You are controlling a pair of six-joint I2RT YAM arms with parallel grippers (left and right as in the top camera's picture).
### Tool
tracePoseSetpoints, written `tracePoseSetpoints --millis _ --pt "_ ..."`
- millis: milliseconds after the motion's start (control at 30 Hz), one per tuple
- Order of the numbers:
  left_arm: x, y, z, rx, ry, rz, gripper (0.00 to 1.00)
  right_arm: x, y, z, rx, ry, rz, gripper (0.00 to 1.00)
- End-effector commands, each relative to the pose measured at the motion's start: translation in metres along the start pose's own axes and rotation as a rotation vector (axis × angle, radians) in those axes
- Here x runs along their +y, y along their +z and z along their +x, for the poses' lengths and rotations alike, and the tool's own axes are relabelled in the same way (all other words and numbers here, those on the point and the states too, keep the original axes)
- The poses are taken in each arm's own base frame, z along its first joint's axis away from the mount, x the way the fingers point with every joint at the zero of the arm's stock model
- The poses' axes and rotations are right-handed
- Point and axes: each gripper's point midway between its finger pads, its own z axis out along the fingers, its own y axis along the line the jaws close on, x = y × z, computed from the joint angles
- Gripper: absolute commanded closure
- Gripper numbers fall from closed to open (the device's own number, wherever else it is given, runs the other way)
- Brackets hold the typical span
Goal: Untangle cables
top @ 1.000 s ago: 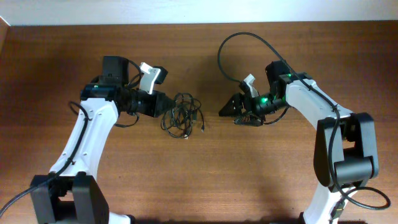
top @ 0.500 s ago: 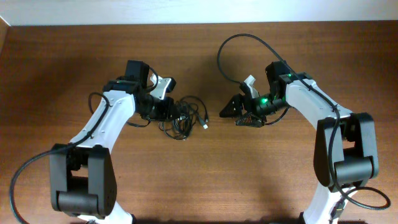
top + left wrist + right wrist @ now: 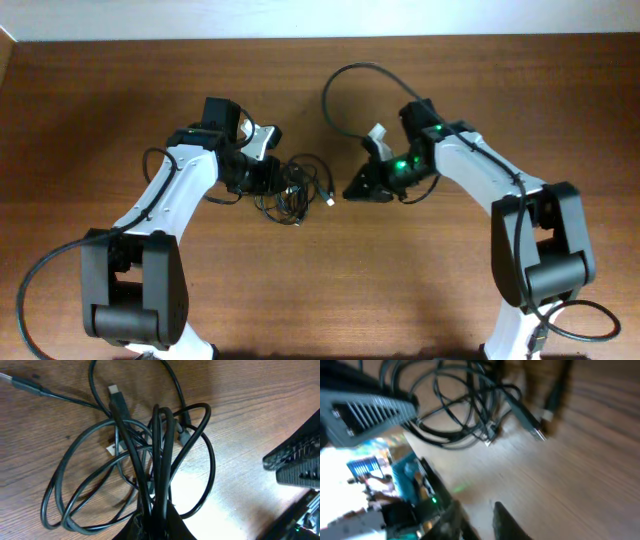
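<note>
We judge the first pull is being set up: our left pincer (image 3: 154, 519) pinches the cables (image 3: 295, 192) bunched just ahead of it, while our right pincer (image 3: 479, 519), narrow and empty, must next take the plug (image 3: 536, 431) lying before it.

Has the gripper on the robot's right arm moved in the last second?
Yes. The right gripper has slid toward the cables, narrowing the gap to that pile.

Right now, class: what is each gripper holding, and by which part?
The left gripper pinches the cables by several bunched loops; the right gripper holds nothing.
</note>
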Motion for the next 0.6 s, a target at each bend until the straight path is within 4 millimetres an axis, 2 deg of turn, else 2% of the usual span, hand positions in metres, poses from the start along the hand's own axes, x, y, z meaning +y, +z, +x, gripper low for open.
tracePoseSetpoints --millis 0,67,133,167,267,333,433,500,567 --pt "0.004 0.004 0.003 0.017 -0.009 -0.019 0.90 0.014 0.014 -0.004 -0.022 0.041 0.050 0.65" --pt "0.004 0.004 0.003 0.017 -0.009 -0.019 0.90 0.013 0.021 -0.009 -0.046 0.081 0.089 0.65" --pt "0.004 0.004 0.004 0.020 -0.011 -0.019 0.90 0.023 0.027 -0.020 -0.086 0.091 0.076 0.63" --pt "0.004 0.004 0.004 0.021 -0.011 -0.019 0.91 0.028 0.028 -0.029 -0.121 0.091 0.063 0.58" --pt "0.004 0.004 0.004 0.021 -0.011 -0.019 0.90 0.022 0.027 -0.046 -0.203 0.153 0.109 0.46" --pt "0.004 0.004 0.004 0.021 -0.011 -0.019 0.90 0.019 0.027 -0.051 -0.223 0.152 0.114 0.44" --pt "0.004 0.004 0.004 0.020 -0.011 -0.019 0.90 0.018 0.033 -0.048 -0.215 0.233 0.111 0.44" --pt "0.004 0.004 0.004 0.021 -0.011 -0.021 0.89 0.024 0.041 -0.044 -0.203 0.280 0.102 0.43" --pt "0.006 0.004 0.004 0.021 -0.011 -0.027 0.90 0.032 0.052 -0.036 -0.179 0.296 0.102 0.46"
